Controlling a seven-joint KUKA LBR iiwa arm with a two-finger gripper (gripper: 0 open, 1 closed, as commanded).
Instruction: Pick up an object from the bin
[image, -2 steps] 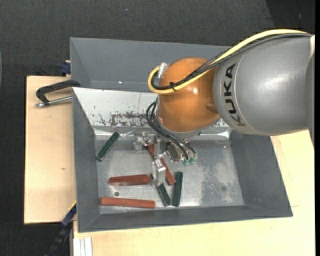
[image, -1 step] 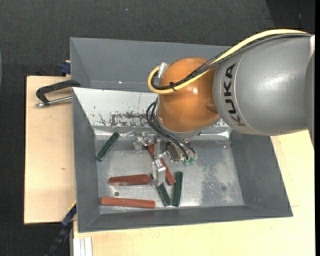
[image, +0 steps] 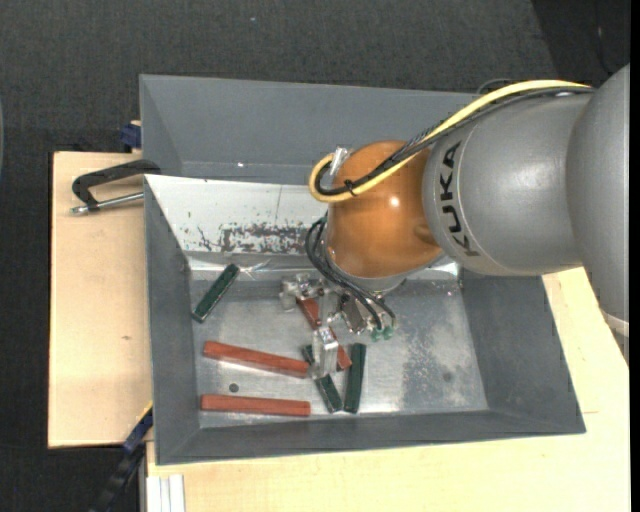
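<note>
Nearest in the grey bin (image: 520, 350), a long red stick (image: 255, 405) lies flat at left, a second red stick (image: 255, 358) just beyond it. Right of them at mid-floor a dark green stick (image: 353, 378) rests beside another green one (image: 327, 392), a long red stick, partly hidden by the gripper, at their far ends. The gripper (image: 328, 345) hangs over this cluster; whether it is parted or closed cannot be told. The dark green stick looks light, stiff and smooth, best pinched across its narrow width at mid-length, though neighbours crowd it. Farther left, a lone green stick (image: 215, 292) lies apart.
</note>
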